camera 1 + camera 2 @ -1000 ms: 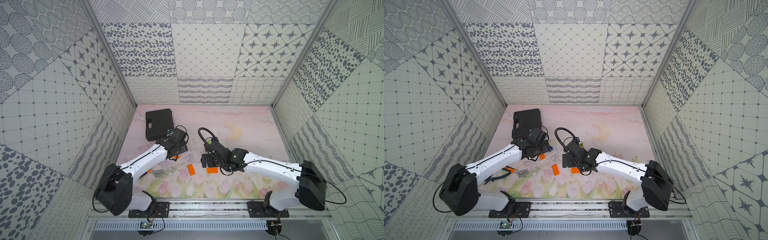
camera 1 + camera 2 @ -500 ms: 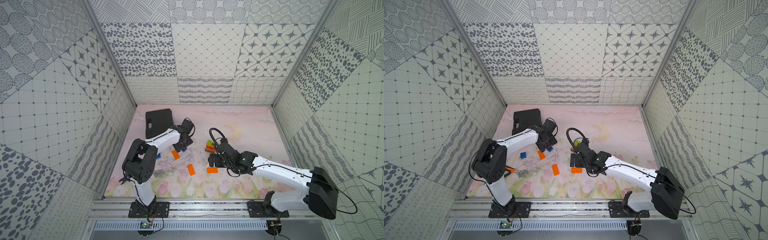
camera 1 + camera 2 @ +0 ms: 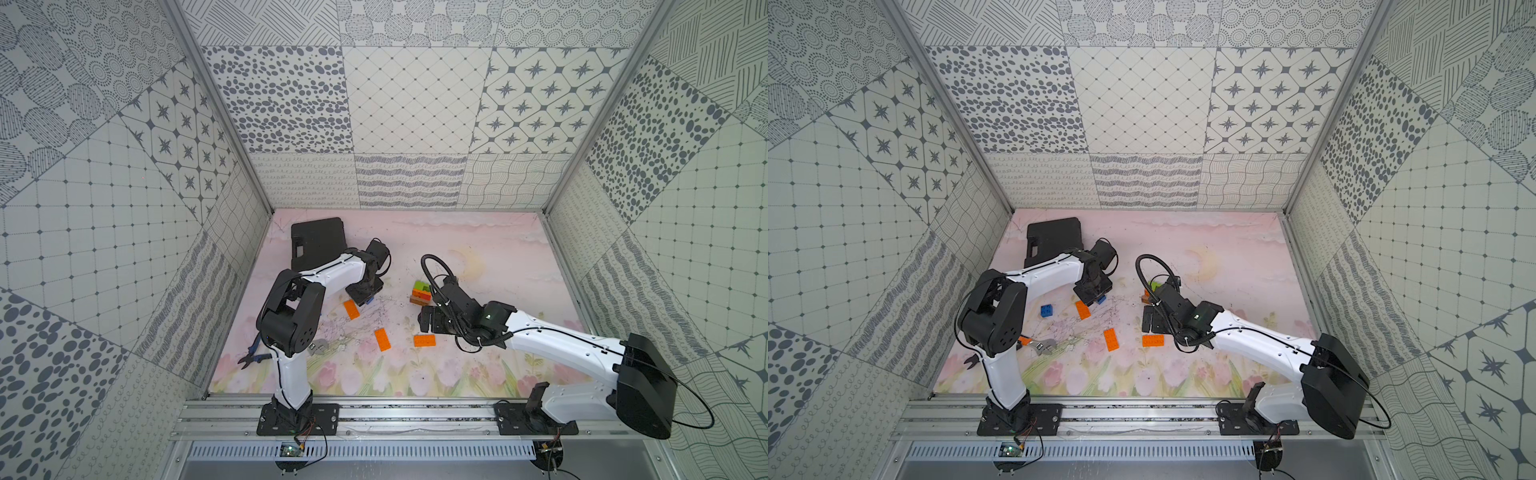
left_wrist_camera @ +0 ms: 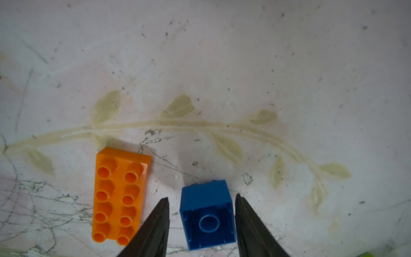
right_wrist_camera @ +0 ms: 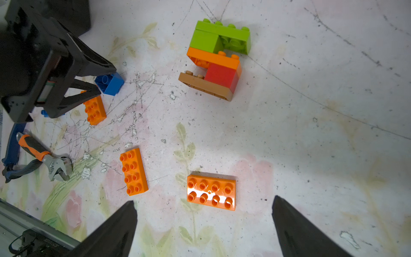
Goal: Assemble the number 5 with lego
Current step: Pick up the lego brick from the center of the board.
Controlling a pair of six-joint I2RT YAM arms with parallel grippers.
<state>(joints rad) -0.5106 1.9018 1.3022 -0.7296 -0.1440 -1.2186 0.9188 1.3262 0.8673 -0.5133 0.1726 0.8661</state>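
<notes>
A blue square lego brick (image 4: pixel 208 213) lies upside down on the mat, hollow underside toward the left wrist camera. My left gripper (image 4: pixel 201 197) straddles it with the jaws narrow: one finger touches its side, the other stands a small gap off. An orange oblong (image 4: pixel 120 195) lies right beside it. A joined piece (image 5: pixel 213 60) of green, orange, red and brown bricks sits mid-mat (image 3: pixel 420 293). My right gripper (image 5: pixel 202 199) hangs wide open and holds nothing, above a loose orange oblong (image 5: pixel 211 192). Another orange oblong (image 5: pixel 133 171) lies left of that one.
A black case (image 3: pixel 318 241) lies at the back left behind the left arm. An orange-handled wrench (image 5: pixel 42 155) and blue-handled pliers (image 3: pixel 251 357) lie near the front left. A second blue brick (image 3: pixel 1046 310) sits left of the left gripper. The metal rail (image 3: pixel 415 409) bounds the front.
The left arm has lowered its gripper over the blue brick and narrowed its jaws around it. The right gripper shifted slightly right, uncovering the joined piece, and stayed wide open.
</notes>
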